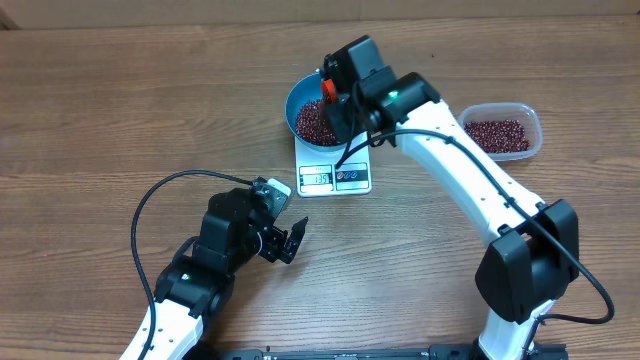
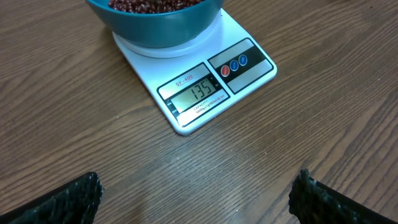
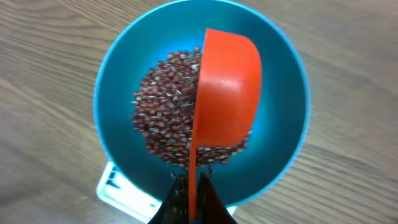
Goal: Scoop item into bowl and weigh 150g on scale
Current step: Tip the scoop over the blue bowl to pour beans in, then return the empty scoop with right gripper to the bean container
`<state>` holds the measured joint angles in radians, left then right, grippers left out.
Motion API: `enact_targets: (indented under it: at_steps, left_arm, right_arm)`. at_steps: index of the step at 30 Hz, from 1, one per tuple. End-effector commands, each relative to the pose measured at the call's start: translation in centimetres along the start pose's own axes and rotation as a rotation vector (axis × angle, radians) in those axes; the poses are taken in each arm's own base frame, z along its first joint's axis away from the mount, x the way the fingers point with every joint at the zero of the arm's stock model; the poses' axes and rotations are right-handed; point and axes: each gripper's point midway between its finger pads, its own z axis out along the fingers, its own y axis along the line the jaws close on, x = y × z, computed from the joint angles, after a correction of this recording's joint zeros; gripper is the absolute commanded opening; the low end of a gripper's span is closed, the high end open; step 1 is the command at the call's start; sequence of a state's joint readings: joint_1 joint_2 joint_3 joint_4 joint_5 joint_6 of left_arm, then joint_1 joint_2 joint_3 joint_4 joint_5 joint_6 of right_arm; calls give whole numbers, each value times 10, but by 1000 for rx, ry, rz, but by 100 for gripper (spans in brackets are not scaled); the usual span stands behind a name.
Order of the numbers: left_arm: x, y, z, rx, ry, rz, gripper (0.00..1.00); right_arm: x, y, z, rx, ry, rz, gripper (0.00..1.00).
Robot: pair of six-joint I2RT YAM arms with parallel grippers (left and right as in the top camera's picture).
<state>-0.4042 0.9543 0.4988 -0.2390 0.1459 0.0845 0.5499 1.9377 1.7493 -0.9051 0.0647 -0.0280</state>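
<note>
I am looking down at a wooden table (image 1: 120, 90) with two arms reaching in from the near edge. The white scale (image 1: 335, 168) lies near the middle of the table. The blue bowl (image 1: 293, 100) stands on it, covering the far part of the platform and leaving the near edge bare. A loose pile of dark red-brown beans (image 1: 315, 122) fills the bottom of the bowl. The right gripper (image 3: 189, 186) hangs directly over the bowl, its jaws clamped tight on the thin handle of an orange scoop (image 3: 227, 87). From the right wrist camera the scoop's cup sits just above the beans, right of the bowl's centre. It is turned so that I see its smooth rounded outside and none of its hollow, and I cannot tell whether it touches the pile. From the left wrist camera the scale's display (image 2: 200, 92) reads 135, with three small round buttons (image 2: 234, 64) just beside it, one red and two blue. The left gripper (image 1: 288, 240) is released, its two black fingers (image 2: 68, 199) spread wide with nothing between them. It is held above bare wood on the near side of the scale, apart from it and pointing toward the display. Well off to the right of the scale, a clear plastic tub (image 1: 537, 130) rests on the table with more of the same beans inside, and neither arm touches it
</note>
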Motion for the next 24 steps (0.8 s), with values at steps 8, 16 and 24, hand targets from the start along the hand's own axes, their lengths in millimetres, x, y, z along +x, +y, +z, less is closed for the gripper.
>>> enact_targets:
  at_steps: [8,16,24]
  left_arm:
    - [2,-2,1,9,4,-2,100]
    - [2,-2,1,10,4,-2,100]
    - [3,-2,1,9,4,-2,100]
  right_arm:
    - [-20,-7,-27,269,-78,-152,4]
    - [-20,-5,-27,263,-79,-152,4]
    - [-26,0,-39,124,-113,-112,4]
